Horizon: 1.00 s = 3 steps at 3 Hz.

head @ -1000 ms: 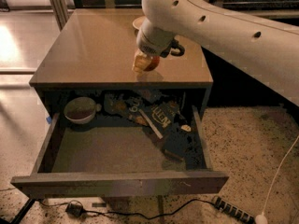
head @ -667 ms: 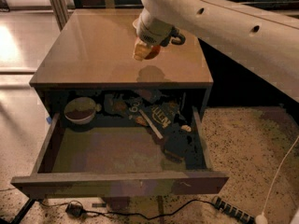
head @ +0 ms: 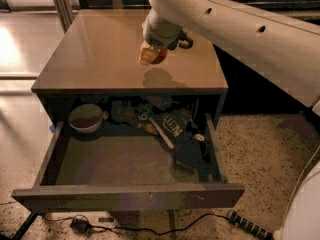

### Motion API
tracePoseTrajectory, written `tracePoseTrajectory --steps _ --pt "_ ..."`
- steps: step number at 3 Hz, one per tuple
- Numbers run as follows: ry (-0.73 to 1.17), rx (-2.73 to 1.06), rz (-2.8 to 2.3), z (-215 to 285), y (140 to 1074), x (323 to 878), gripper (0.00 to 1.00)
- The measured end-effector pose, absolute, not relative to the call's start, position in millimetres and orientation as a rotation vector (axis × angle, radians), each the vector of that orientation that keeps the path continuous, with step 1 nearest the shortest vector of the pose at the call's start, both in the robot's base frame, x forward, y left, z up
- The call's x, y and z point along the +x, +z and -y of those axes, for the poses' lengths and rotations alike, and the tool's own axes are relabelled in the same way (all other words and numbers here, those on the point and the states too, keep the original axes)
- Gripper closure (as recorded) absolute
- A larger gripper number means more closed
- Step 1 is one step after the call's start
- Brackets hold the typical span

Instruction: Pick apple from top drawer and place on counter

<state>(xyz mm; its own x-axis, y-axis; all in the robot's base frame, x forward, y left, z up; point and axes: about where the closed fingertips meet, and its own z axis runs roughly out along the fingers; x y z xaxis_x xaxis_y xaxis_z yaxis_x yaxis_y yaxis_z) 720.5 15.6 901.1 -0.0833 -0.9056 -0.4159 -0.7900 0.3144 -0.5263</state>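
My gripper [head: 150,55] hangs over the middle of the tan-brown counter [head: 100,54], a little above its surface, and casts a shadow on it. It is shut on the red-orange apple [head: 158,57], which shows between the yellowish fingers [head: 145,56]. The white arm reaches in from the upper right. The top drawer [head: 125,196] is pulled fully out below the counter, its flat front panel nearest the camera.
In the drawer, a white bowl [head: 86,118] sits at the back left and dark blue snack bags [head: 180,136] with small items lie at the back right. A cable and a power strip [head: 250,225] lie on the speckled floor in front.
The gripper with the apple has moved farther back over the counter, away from its front edge. The drawer and its contents have not moved.
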Motion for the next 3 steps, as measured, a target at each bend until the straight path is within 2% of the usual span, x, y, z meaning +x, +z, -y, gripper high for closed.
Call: tracePoseTrajectory --steps 3 --pt "-0.124 -1.693 -1.816 -55.5 879.2 721.2 1.0"
